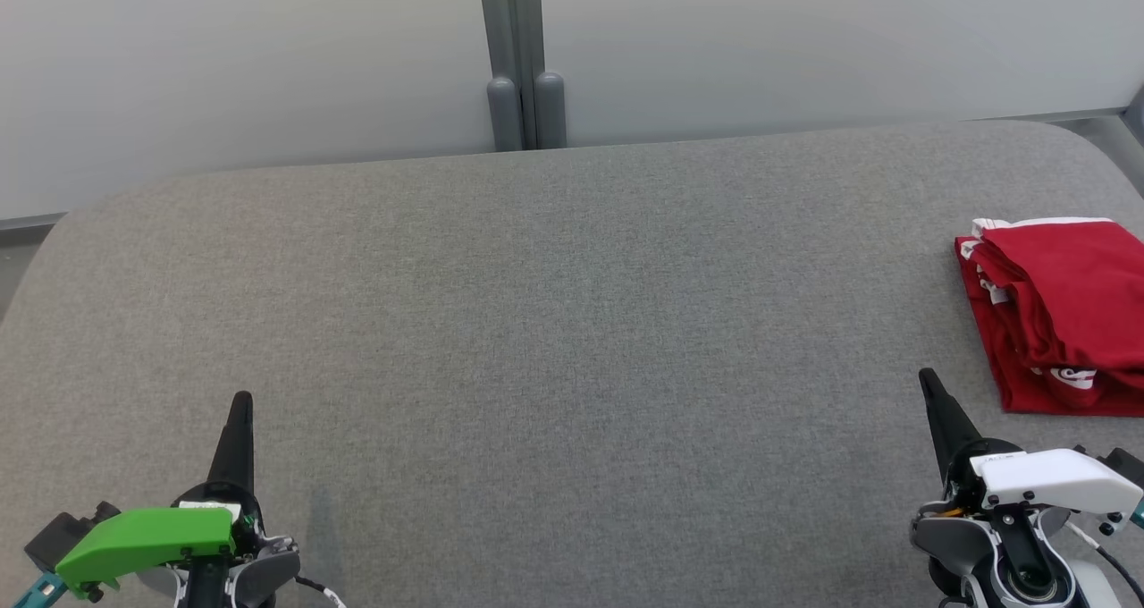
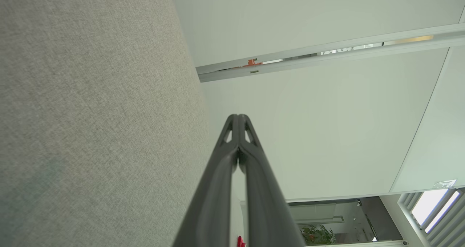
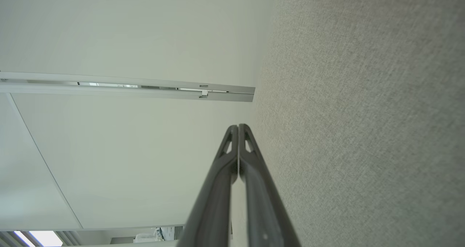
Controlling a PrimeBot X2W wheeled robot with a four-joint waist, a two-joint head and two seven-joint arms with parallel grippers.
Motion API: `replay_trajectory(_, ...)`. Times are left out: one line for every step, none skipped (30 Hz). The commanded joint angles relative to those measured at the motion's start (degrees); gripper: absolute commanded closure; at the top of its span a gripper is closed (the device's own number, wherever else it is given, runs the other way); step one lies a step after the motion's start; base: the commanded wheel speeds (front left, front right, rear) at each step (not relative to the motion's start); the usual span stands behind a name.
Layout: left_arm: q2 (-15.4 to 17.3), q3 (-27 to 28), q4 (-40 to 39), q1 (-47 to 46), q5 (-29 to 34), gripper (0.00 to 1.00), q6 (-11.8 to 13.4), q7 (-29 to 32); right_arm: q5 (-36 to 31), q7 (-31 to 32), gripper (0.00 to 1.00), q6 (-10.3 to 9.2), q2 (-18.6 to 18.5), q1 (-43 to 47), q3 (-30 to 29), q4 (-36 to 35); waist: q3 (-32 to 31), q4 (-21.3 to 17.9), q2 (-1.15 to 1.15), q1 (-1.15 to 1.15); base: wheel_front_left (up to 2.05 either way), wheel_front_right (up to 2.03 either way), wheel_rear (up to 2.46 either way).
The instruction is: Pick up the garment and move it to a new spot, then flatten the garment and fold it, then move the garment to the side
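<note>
Garment (image 1: pixel 1064 313) folded, red, white print (image 1: pixel 1072 377) illegible

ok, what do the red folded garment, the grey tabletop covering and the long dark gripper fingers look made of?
Red folded garment: soft matte cloth, likely jersey; drapes in rounded folds, white print. Grey tabletop covering: matte woven fabric, fine heathered weave visible. Long dark gripper fingers: probably moulded plastic, smooth satin sheen, cut-out windows near the tips.

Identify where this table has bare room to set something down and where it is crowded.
Bare: the grey table from its left edge across the middle, between left gripper and right gripper, back to the wall. Crowded: the right edge, where the folded red garment lies.
</note>
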Motion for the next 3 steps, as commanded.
replay_trajectory(0.47,0.34,-0.42,-1.21,-1.26,1.00,-0.28,0.40,1.27,0.38,1.00,0.03,-0.34,-0.99,-0.18,-0.50,0.00,0.01,0.00,0.00,0.00,0.00,0.00)
replay_trajectory(0.47,0.36,-0.43,-1.26,-1.63,1.00,-0.29,0.52,1.78,0.53,1.00,0.03,-0.34,-1.04,-0.20,-0.53,0.01,0.02,0.00,0.00,0.00,0.00,0.00)
replay_trajectory(0.47,0.38,-0.43,-1.32,-1.98,1.00,-0.29,0.59,2.17,0.57,1.00,0.03,-0.34,-1.07,-0.22,-0.56,0.01,0.03,0.00,0.00,0.00,0.00,0.00)
